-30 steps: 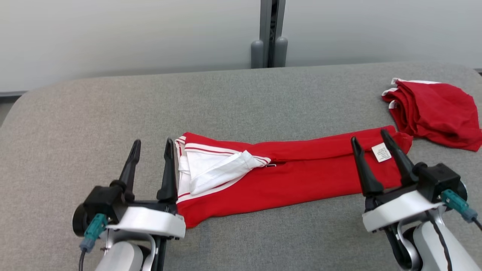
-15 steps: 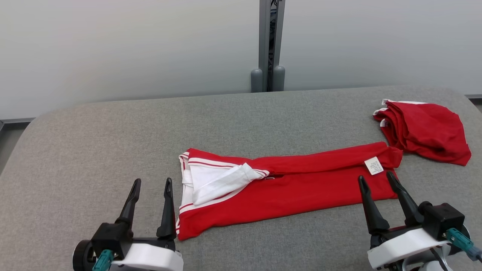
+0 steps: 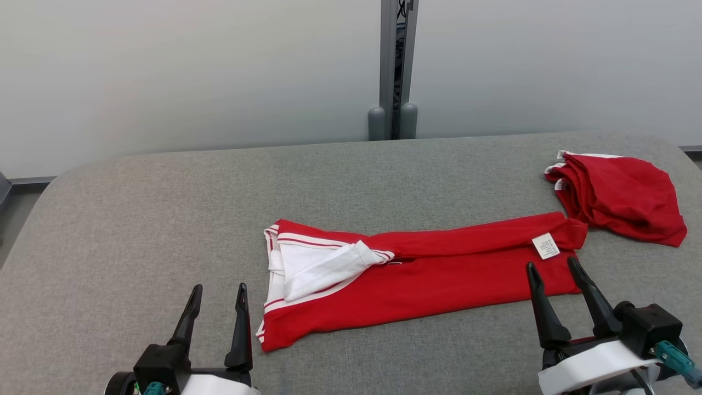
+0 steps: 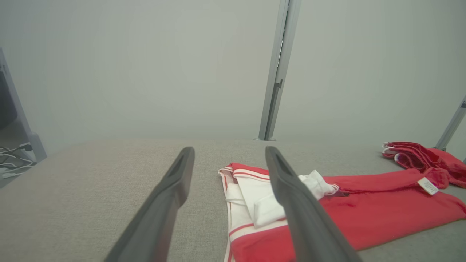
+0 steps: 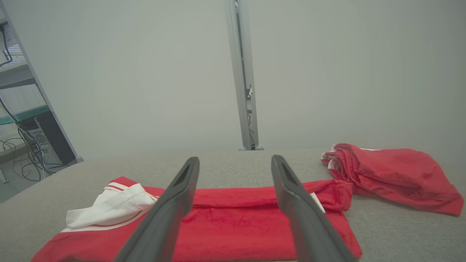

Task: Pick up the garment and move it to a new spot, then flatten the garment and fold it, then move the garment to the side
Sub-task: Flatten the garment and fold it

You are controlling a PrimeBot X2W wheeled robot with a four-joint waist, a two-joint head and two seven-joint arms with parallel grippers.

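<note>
Garment [image 3: 417, 274]: red top with white trim, lying on the grey table [image 3: 164, 219] as a long strip folded lengthwise, towards the front and between the two grippers.
Left end: white sleeve [image 3: 323, 263] folded loosely on top, its cuff riding over the red.
Right end: white tag [image 3: 545, 246] facing up near the far corner.
Neighbour: second red garment [image 3: 620, 203], bunched, just beside the strip's far right corner; whether the two touch cannot be told.
Left gripper [image 3: 219, 286]: fingers spread wide with nothing between them, over bare table just left of the strip's near left corner.
Right gripper [image 3: 550, 263]: fingers spread wide with nothing between them, tips at the near edge of the right end, just below the tag; contact with the cloth cannot be told.
Stage, as judged: moved and flattened, lengthwise fold in; crosswise fold and the move aside not yet done.
Step in hand, as judged: taking hold of an end for the crosswise fold.
Method advised: come in low and pinch all layers at a corner, not the top layer alone; lift only enough to clear the cloth; lay end on end with the edges matched.
Cautions: loose sleeve may spill out when the left end is lifted; keep the right fingers off the neighbour.
</note>
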